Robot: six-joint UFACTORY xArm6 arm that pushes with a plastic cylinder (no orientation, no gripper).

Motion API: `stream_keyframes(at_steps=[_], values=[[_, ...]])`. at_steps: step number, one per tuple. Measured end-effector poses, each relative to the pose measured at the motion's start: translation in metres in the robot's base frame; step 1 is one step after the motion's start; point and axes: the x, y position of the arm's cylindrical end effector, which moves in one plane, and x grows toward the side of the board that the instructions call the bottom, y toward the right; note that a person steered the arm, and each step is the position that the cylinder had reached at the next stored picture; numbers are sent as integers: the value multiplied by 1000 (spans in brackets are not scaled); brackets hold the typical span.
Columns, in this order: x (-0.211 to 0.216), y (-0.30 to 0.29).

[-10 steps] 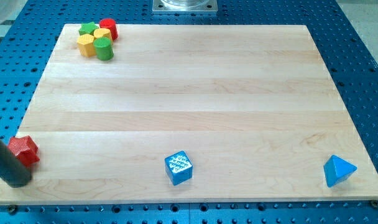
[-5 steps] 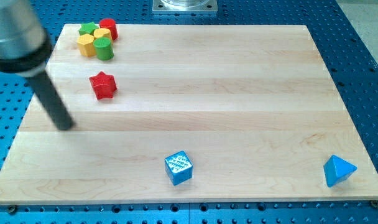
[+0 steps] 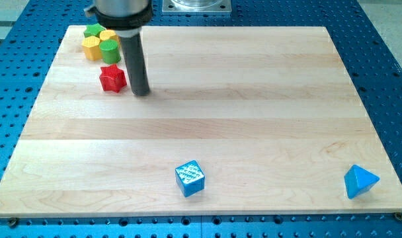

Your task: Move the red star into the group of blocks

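Bright, even overhead light, soft short shadows, sharp focus throughout.

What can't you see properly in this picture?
1. Red cylinder block: the dark rod hides it in the camera view, so I cannot tell whether it is there.
2. Green star block: partly hidden behind the yellow blocks.
3. Arm above the rod: cut off by the view's top.
4. My tip shows, right of the red star block.

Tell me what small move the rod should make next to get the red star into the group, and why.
Probably bring my tip round below the red star and push toward the view's top. My tip sits just to the star's right, while the group, nearest the green cylinder, lies just above the star with a small gap, so a sideways push would miss.
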Motion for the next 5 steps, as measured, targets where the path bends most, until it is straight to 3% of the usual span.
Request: stream_keyframes(at_steps=[1, 2, 3, 4, 5], values=[[-3, -61], [36, -73], [-14, -88], [-49, -60], [5, -50]])
